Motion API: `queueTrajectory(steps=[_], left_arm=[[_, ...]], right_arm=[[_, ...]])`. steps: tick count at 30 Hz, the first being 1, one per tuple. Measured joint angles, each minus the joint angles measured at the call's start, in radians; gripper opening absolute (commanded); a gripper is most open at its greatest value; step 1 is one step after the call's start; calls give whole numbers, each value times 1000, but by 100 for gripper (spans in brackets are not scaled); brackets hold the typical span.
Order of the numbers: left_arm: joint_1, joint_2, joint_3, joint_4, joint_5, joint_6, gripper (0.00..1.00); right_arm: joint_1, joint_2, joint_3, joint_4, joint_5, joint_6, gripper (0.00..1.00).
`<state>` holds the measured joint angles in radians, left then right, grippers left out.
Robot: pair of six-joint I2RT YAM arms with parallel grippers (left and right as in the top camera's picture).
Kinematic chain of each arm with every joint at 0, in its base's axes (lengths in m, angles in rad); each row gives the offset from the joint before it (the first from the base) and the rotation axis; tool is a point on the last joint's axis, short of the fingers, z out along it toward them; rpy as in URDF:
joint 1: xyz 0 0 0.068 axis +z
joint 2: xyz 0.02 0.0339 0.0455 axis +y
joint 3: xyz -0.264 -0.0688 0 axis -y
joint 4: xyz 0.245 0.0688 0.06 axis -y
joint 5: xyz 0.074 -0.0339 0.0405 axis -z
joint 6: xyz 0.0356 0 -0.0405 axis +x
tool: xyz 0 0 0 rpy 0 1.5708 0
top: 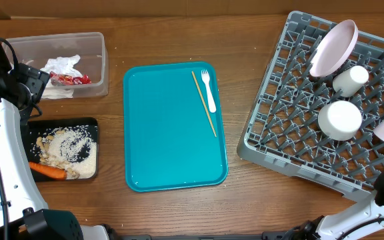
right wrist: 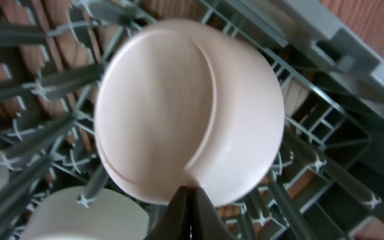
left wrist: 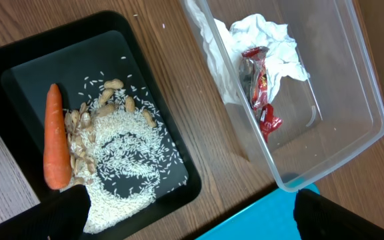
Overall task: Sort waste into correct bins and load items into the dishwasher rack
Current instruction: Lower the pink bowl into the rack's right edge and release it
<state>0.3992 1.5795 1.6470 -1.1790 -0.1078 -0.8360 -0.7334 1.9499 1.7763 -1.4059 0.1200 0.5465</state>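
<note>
Right gripper [right wrist: 192, 205] is pinched shut on the rim of a small pale pink bowl [right wrist: 179, 107], which is tilted over the dishwasher rack [top: 282, 143] at its right edge. Left gripper [left wrist: 192, 223] is wide open and empty above the black tray [left wrist: 25, 80] and clear tub [left wrist: 342, 83]. The fork [top: 209, 90] and stick [top: 204, 103] lie at the teal tray's [top: 169, 147] upper right.

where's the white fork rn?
Overhead view: the white fork lies on the teal tray near its upper right corner, just right of the wooden stick, left of the dishwasher rack.
</note>
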Motion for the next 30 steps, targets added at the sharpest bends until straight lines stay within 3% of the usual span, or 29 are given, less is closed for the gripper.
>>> queueTrajectory(steps=[7, 18, 30], left_arm=[[0, 0, 0, 0, 0, 0, 100], [0, 0, 0, 0, 0, 0, 100], [0, 0, 0, 0, 0, 0, 100]], right_arm=[[0, 0, 0, -41, -13, -1, 4], [0, 2, 51, 126, -45, -19, 4], [0, 59, 53, -33, 0, -22, 4]])
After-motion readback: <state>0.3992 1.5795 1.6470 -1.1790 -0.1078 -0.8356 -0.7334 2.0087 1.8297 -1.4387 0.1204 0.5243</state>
